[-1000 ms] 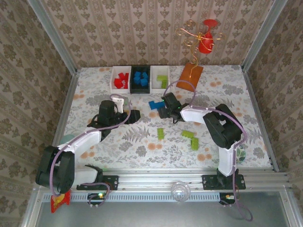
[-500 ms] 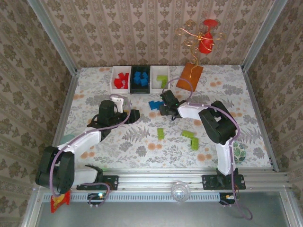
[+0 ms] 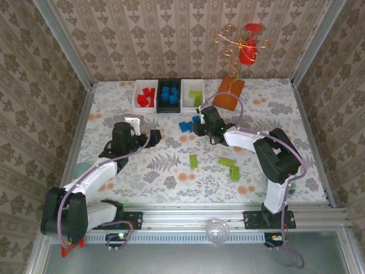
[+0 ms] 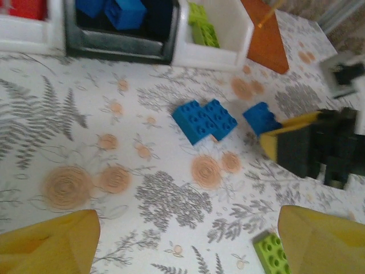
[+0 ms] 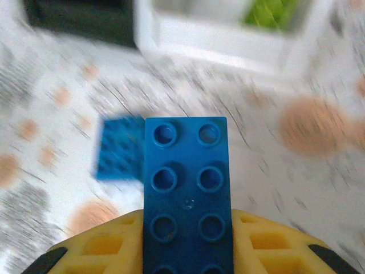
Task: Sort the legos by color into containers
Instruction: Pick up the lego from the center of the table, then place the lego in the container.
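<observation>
A blue lego [image 5: 187, 171], a two-by-four brick, sits between the yellow fingers of my right gripper [image 5: 187, 228], which is shut on it above the table, in front of the containers. Two more blue legos [image 4: 204, 120] lie joined on the table just left of it. At the back stand a white bin with red legos [image 3: 145, 96], a black bin with blue legos [image 3: 169, 95] and a white bin with green legos [image 3: 193, 94]. Three green legos [image 3: 194, 161] [image 3: 227, 162] [image 3: 234, 173] lie in mid-table. My left gripper [image 3: 154, 137] hovers open, nothing between its fingers.
An orange flat board [image 3: 228, 93] leans at the back, right of the bins, under a red and gold ornament [image 3: 246, 45]. One green lego [image 4: 271, 254] lies close to my left gripper's right finger [image 4: 322, 240]. Patterned walls enclose the table.
My right gripper has shut on the blue lego and carried it up and back toward the bins. The left arm has shifted slightly to the left, still open.
</observation>
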{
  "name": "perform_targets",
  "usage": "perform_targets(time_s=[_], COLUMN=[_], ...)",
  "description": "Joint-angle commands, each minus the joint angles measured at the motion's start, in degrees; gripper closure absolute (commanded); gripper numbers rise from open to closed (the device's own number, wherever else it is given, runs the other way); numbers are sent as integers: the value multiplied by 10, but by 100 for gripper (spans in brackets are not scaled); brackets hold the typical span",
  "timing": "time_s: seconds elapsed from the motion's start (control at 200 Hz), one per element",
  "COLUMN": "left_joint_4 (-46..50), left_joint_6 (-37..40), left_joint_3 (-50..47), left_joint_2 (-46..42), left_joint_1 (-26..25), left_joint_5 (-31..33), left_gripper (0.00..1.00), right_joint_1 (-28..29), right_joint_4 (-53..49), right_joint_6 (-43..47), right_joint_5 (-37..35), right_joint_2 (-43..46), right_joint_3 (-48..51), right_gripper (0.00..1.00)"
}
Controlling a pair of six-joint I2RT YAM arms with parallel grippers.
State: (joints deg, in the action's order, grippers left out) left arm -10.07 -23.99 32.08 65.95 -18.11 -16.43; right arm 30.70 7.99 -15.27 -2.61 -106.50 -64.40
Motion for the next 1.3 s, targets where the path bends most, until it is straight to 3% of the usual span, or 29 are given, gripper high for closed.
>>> perform_targets(time_s=[0.0,0.3,0.44,0.68,0.785,1.0,1.16,1.295], left_joint_4=[-10,-6,-6,-3,-1,-7,-39,-63], left_joint_6=[-14,-14,-14,-15,-17,-17,-6,20], left_joint_3=[-18,-28,-29,-32,-32,-35,-32,-19], left_joint_2=[-30,-46,-46,-58,-65,-70,-52,-20], left_joint_1=[14,26,28,30,30,30,20,-16], left_joint_5=[18,13,8,2,-1,-11,-63,-98], left_gripper=[17,17,17,17,17,17,17,18], right_joint_1=[13,14,14,13,9,2,-2,-10], right_joint_4=[80,92,53,-58,-82,-64,13,-19], right_joint_6=[-26,-97,-108,-101,-100,-96,-79,-42], right_joint_5=[42,66,60,53,48,83,100,66], right_joint_2=[-28,-167,-241,-370,-392,-332,-182,-43], right_joint_3=[-51,-244,-353,-572,-618,-569,-366,-193], right_gripper=[68,68,67,59,51,39,36,33])
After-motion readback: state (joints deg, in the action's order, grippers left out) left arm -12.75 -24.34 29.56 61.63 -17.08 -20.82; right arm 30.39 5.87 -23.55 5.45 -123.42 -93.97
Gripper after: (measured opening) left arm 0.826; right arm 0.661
